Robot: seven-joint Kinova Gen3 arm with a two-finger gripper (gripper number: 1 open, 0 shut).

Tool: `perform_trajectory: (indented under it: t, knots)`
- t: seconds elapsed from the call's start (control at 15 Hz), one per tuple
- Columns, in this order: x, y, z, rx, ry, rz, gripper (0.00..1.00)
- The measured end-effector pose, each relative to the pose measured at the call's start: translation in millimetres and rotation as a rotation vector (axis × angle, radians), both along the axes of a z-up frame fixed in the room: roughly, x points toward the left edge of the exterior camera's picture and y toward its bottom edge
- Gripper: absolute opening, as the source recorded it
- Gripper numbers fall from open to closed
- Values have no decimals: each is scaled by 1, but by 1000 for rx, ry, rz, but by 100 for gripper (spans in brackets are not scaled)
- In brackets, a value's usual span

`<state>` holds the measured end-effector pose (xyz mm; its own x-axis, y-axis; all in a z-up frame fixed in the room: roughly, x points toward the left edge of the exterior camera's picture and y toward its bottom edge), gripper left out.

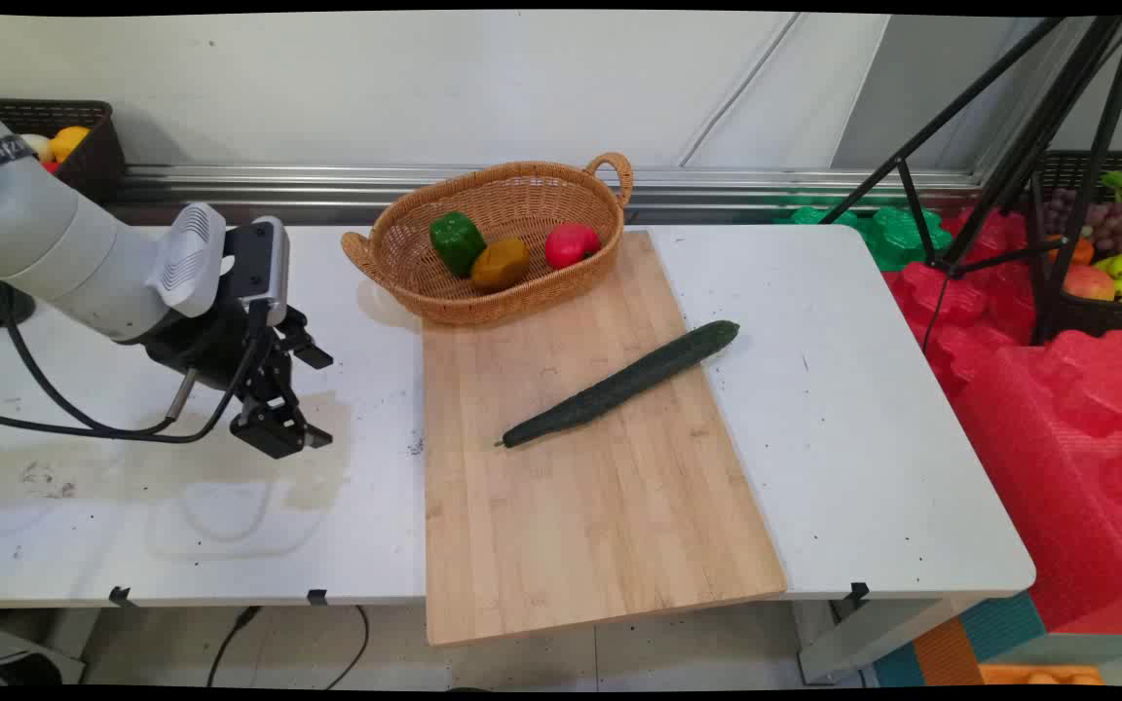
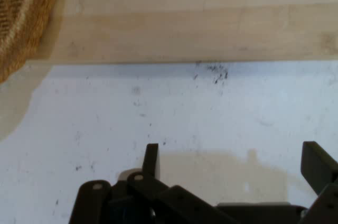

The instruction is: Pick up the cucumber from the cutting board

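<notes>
My black gripper (image 1: pixel 303 401) hangs low over the bare white table (image 1: pixel 132 467) at the left, open, with nothing between its fingers (image 2: pixel 151 160). In the hand view the gripper (image 2: pixel 232 161) faces the long edge of a wooden cutting board (image 2: pixel 200 18), with the wicker basket (image 2: pixel 21 18) at the upper left. A long dark green cucumber (image 1: pixel 623 383) lies slantwise on the cutting board (image 1: pixel 580 487), well to the right of the gripper. The wicker basket (image 1: pixel 522 292) at the board's far end holds a green pepper (image 1: pixel 456 241), a brownish-yellow piece (image 1: pixel 500 263) and a red fruit (image 1: pixel 571 243).
A dark basket of fruit (image 1: pixel 69 146) stands at the back left. A black tripod (image 1: pixel 1019 146) and a crate of fruit (image 1: pixel 1106 243) stand to the right over red foam (image 1: pixel 1058 409). Black cables (image 1: pixel 64 414) hang from the arm onto the table.
</notes>
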<state>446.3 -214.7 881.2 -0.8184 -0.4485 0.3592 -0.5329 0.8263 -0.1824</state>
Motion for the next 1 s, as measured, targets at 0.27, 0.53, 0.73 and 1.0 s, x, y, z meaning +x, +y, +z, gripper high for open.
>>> perform_trajectory:
  t: [0.27,0.53,0.73,1.0]
  knots:
    - [-13,-2,8,-17,47,3,100]
    - [-37,-13,22,-48,114,17,100]
    - [-56,-25,30,-72,158,33,100]
    - [-87,-50,33,-99,209,61,100]
